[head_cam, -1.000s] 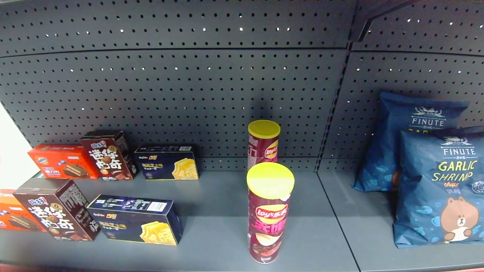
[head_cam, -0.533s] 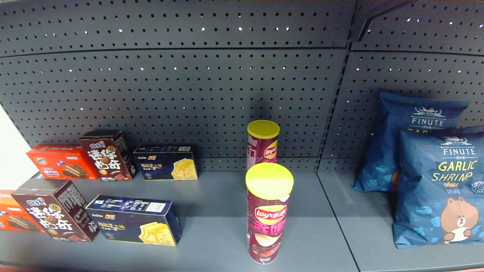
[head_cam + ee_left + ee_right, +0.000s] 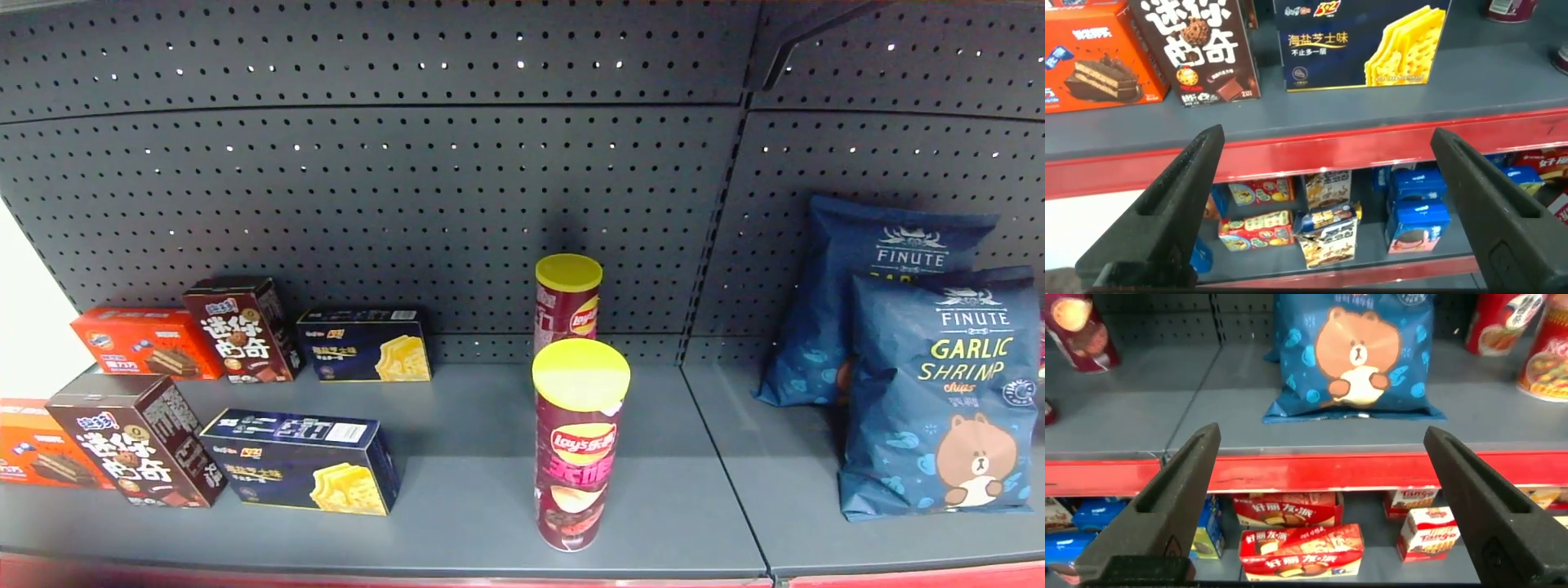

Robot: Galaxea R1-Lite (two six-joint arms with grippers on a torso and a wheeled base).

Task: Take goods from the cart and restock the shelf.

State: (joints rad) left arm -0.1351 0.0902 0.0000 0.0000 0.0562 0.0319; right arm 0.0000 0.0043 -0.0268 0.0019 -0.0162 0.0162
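— Where do the grippers sit against the goods?

— The left gripper (image 3: 1327, 139) hangs spread wide and empty just off the red front lip of the grey metal shelf (image 3: 457, 425). A navy cardboard box (image 3: 1360, 41) lies beyond the lip, on the near left of the shelf. The right gripper (image 3: 1323, 434) is equally spread and holds nothing. A blue foil chip bag (image 3: 1351, 355) stands beyond the lip on the right.

— And the count?

— Two navy boxes, two dark brown cardboard boxes (image 3: 135, 449) and two orange cardboard boxes (image 3: 143, 341), all on the left, one of each near and one far. Two maroon cylindrical chip cans with yellow lids stand upright in the middle, one (image 3: 578, 445) near and one (image 3: 567, 302) far. Two blue bags lean on the right.
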